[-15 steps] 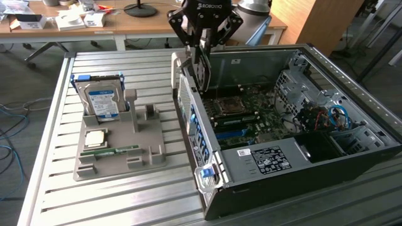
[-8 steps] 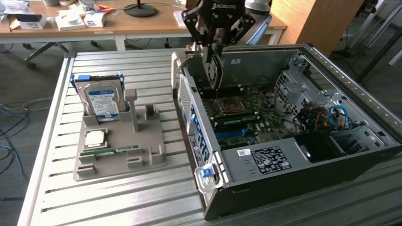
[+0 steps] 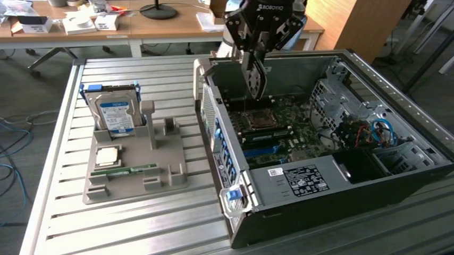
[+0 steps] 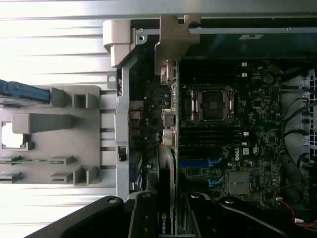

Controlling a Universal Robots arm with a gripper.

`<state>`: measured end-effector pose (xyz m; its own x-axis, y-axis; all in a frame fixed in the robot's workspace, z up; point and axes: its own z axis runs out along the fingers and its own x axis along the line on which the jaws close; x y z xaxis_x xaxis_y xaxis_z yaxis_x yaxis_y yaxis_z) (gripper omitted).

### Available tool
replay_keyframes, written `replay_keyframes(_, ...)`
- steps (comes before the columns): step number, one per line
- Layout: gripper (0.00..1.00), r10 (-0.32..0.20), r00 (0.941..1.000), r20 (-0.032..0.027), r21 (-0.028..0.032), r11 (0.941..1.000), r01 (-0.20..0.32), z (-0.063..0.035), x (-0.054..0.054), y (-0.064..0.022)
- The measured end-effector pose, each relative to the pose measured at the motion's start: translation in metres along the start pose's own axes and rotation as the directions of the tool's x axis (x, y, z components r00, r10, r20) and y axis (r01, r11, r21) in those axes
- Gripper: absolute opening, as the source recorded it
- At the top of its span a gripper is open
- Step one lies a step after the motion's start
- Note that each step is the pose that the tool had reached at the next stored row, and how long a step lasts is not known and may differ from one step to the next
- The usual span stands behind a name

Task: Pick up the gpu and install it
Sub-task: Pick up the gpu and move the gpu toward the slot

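My gripper [image 3: 257,53] is clamped on the top edge of the gpu [image 3: 257,82], which hangs upright over the far part of the open case [image 3: 298,223]. I judge the card light, stiff and fragile, so its bare edges are safest to hold.

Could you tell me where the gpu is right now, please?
In the exterior view, the gpu hangs upright in the gripper, over the motherboard of the open computer case.

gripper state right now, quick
Gripper: shut on the thin flat dark gpu card, held on edge over the open computer case.
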<state>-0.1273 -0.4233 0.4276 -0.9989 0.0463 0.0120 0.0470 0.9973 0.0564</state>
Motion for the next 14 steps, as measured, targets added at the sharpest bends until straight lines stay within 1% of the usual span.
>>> replay_keyframes(14,0.26,0.001,0.9999,-0.0114,0.0006,1.0,-0.001,-0.0004,-0.042,0.0019)
